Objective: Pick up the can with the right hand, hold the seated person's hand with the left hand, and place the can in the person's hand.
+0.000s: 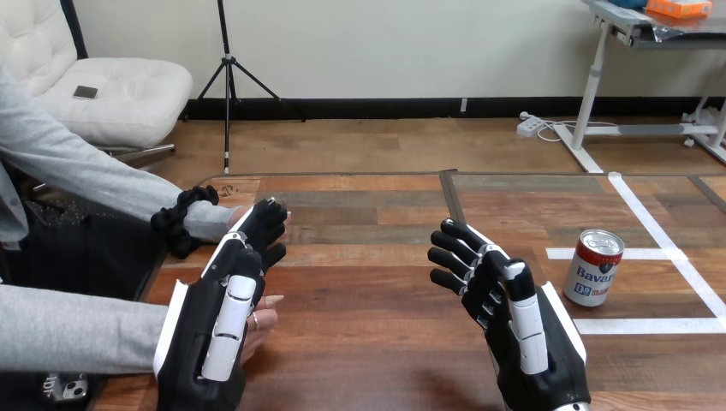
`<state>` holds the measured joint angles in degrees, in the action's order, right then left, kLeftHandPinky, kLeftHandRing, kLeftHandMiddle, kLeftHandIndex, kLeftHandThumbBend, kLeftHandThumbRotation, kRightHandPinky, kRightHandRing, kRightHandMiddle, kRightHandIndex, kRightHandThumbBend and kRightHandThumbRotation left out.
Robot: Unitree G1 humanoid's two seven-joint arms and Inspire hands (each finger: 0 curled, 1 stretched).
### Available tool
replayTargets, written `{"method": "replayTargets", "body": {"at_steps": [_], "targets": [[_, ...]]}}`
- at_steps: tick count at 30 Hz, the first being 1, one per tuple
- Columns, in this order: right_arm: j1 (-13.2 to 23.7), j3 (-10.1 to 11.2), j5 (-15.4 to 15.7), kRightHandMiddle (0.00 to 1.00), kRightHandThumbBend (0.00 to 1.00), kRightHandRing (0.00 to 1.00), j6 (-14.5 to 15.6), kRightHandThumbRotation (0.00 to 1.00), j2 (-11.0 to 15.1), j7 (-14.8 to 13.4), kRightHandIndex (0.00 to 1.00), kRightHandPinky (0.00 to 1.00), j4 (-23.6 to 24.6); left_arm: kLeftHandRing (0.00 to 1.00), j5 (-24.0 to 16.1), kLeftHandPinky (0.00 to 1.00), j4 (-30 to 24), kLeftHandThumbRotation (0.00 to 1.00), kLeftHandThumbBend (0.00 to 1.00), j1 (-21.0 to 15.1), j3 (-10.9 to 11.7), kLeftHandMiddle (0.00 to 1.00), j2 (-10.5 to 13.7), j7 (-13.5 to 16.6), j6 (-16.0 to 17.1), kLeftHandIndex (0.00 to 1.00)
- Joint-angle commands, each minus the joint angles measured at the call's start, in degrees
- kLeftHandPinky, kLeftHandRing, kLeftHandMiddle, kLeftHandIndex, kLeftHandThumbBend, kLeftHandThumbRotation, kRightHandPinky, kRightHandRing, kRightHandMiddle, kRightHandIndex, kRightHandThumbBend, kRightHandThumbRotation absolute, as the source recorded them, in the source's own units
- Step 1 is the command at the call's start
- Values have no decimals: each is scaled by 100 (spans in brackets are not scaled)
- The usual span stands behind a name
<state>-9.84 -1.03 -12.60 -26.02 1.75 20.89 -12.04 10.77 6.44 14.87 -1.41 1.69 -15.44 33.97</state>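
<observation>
A red and white can (593,267) stands upright on the wooden table (368,300) at the right, inside white tape lines. My right hand (505,300) hovers left of the can, apart from it, open with loosely bent fingers and nothing in it. My left hand (224,317) is at the lower left, open, its fingers stretched forward. It lies over the person's nearer hand (262,318), whose fingertips show beside it. Its fingertips (267,221) reach the end of the person's farther grey sleeve (111,184); that hand is mostly hidden behind them.
White tape strips (659,231) mark a box around the can on the right part of the table. The person sits at the table's left side, both forearms reaching in over the left edge (163,265).
</observation>
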Motion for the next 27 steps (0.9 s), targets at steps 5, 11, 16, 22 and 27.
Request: {"method": "replayTargets", "body": {"at_steps": [5,11,16,22,27], "targets": [[644,223,64,87,86,85,-185,93,-9,-250,87,86,-161,93,30,91,-87,91,53,-206,-24,89,-54,-63,120,87],[903,380,-46,87,90,85,-197,94,119,-200,87,86,-343,92,-31,91,-147,92,55,-185,-28,89,-43,-28,44,87],[1086,505,-150,87,92,86,-95,95,245,-134,86,85,-388,92,-55,91,-174,92,54,-178,-31,89,-39,-15,28,88],[1293,673,-200,87,90,87,-64,97,387,-129,86,86,-476,92,-78,92,-187,92,54,-179,-25,88,-41,15,28,88],[1440,795,-264,87,90,87,-8,95,493,-122,85,84,-546,92,-58,92,-198,92,54,-175,-25,88,-32,14,18,88]]}}
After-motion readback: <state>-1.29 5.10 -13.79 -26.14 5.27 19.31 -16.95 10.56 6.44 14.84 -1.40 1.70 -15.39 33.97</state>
